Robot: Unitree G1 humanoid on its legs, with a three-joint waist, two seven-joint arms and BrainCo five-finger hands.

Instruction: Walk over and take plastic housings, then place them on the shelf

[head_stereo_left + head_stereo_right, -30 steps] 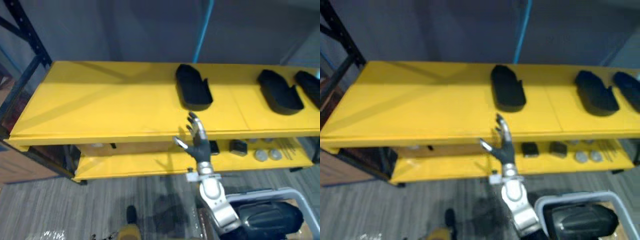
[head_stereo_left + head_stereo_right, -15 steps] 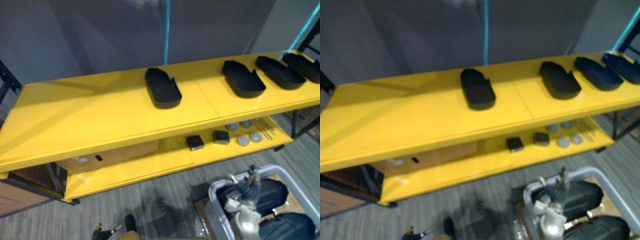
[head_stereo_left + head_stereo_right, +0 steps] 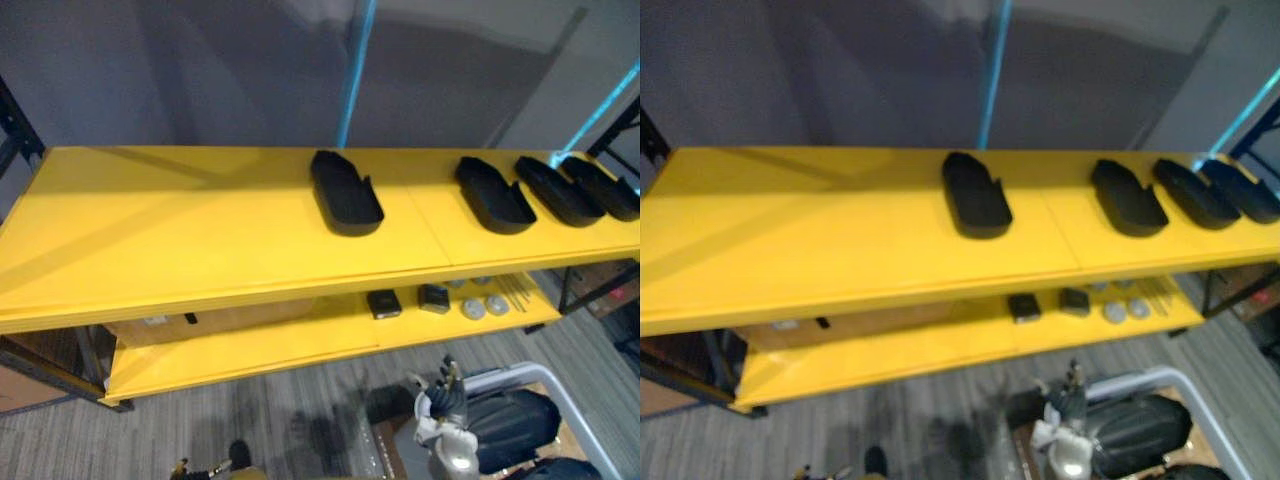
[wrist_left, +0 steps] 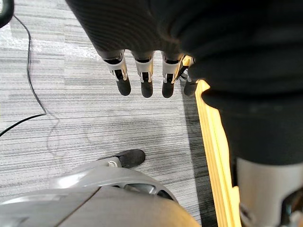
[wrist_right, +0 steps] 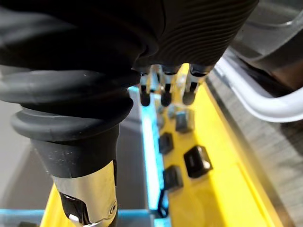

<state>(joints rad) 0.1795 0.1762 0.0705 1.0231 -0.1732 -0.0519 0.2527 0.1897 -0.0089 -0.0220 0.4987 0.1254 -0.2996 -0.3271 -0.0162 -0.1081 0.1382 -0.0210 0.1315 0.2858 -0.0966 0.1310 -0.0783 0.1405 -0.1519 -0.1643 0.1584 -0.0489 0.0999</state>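
Several black plastic housings lie on the top board of the yellow shelf (image 3: 180, 230): one near the middle (image 3: 347, 192) and three toward the right end (image 3: 495, 194) (image 3: 557, 190) (image 3: 602, 187). More black housings (image 3: 510, 428) sit in a grey-railed cart (image 3: 522, 374) at the lower right. My right hand (image 3: 443, 400) hangs open and empty beside the cart's left rim, below the shelf front. Its straight fingers (image 5: 163, 92) point toward the lower shelf. My left hand (image 4: 142, 80) is open over the grey carpet, holding nothing.
The lower yellow board (image 3: 250, 345) carries small black boxes (image 3: 383, 303) (image 3: 433, 297), round grey parts (image 3: 473, 309) and a cardboard box (image 3: 210, 320). A dark upright post (image 3: 15, 120) stands at the shelf's left end. Grey carpet (image 3: 300, 410) lies between me and the shelf.
The camera has swung, shifting the whole picture. My right hand, raised at the shelf's front edge a second ago, has dropped down beside the cart. The housings on the shelf have not moved.
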